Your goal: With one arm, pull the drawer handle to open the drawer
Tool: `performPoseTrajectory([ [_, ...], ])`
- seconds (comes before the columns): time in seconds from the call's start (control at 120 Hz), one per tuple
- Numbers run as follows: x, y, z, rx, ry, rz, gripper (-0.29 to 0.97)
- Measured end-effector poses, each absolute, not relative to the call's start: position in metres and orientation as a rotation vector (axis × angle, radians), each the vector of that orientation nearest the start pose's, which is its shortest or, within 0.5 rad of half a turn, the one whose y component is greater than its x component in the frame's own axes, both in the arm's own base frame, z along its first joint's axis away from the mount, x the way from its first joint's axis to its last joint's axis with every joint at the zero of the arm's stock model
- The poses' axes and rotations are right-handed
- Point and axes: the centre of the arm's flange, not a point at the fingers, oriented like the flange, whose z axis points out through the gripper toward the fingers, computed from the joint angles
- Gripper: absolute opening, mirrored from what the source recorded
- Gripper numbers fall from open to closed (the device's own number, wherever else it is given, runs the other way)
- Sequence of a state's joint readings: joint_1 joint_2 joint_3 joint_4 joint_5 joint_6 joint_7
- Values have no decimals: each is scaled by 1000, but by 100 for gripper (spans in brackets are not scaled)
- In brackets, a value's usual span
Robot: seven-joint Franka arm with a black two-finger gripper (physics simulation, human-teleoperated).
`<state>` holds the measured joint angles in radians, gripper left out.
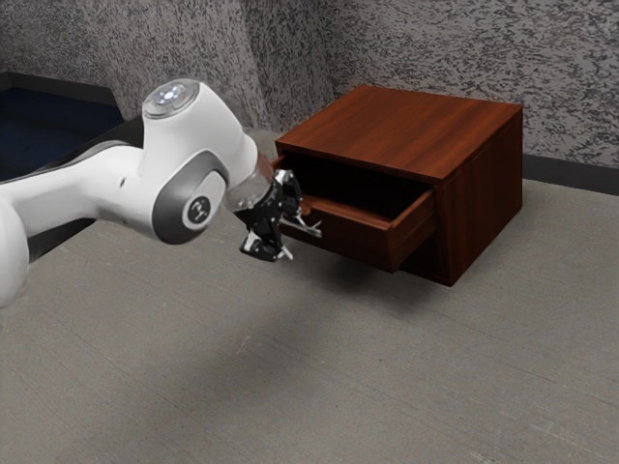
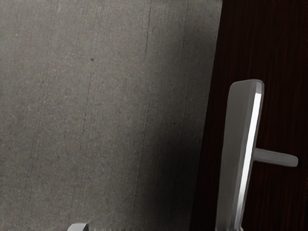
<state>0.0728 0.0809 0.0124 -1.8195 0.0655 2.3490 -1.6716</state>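
Drawer (image 1: 360, 238) stands partly open, dark red wood, silver handle (image 2: 240, 159).

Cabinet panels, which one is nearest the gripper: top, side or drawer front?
The drawer front, standing out from the cabinet; it alone carries the silver handle close to the gripper.

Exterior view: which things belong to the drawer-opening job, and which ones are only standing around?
For the job:
- drawer, partly open
- its metal handle
- claw, at the handle

Only around:
- cabinet body
- grey surface under it
- rough wall behind
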Motion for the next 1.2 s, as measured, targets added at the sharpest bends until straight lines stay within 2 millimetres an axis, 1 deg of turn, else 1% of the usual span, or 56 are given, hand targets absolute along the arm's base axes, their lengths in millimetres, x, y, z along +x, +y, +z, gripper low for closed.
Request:
performPoseTrajectory([
  [0.133, 610, 53, 543, 1826, 2140, 512, 31],
  [0.3, 600, 54, 542, 1822, 2151, 503, 31],
  [0.5, 589, 54, 545, 1813, 2157, 503, 31],
  [0.617, 580, 54, 544, 1811, 2164, 497, 31],
  [0.875, 558, 48, 550, 1807, 2159, 499, 31],
  [1.2, 544, 47, 550, 1795, 2170, 494, 31],
])
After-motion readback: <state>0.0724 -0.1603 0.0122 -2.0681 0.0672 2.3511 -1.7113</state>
